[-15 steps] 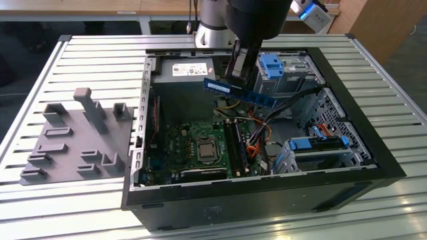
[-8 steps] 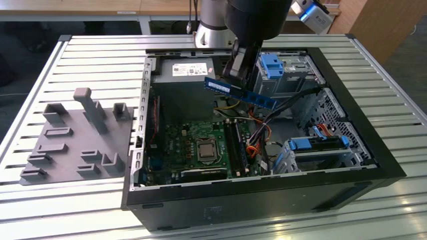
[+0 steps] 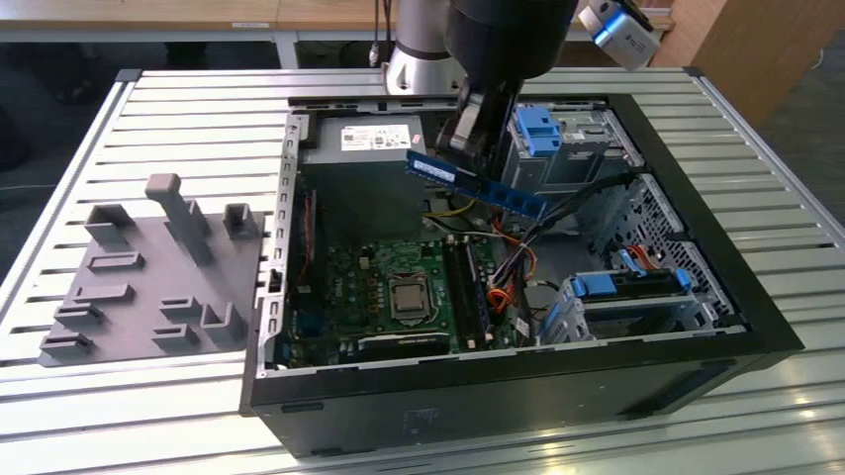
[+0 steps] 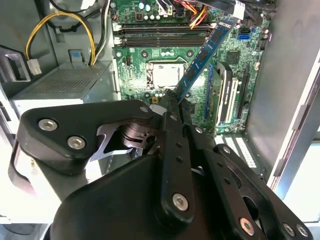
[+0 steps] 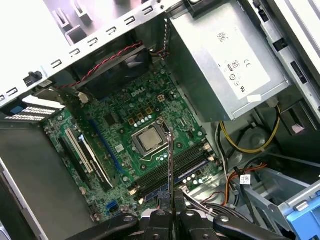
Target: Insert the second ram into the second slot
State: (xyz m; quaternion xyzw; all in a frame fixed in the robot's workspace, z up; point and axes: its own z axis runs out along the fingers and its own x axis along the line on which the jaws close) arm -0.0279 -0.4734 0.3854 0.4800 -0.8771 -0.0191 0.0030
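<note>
Aloft, arm (image 3: 509, 40) steep, pincer (image 3: 460, 156) on slanted second ram (image 3: 496, 190) above motherboard (image 3: 376, 267).

The black gripper (image 3: 460, 156) is gripping the thin blue circuit-board stick (image 3: 509, 195), holding it tilted above the green motherboard (image 3: 354, 282) inside the open black computer case (image 3: 528, 406).

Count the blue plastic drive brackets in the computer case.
2. One blue bracket stands at the case's far end, just to the exterior view's right of the gripper holding the second ram; the other tops the drive cage nearer the camera. The arm may hide more.
</note>
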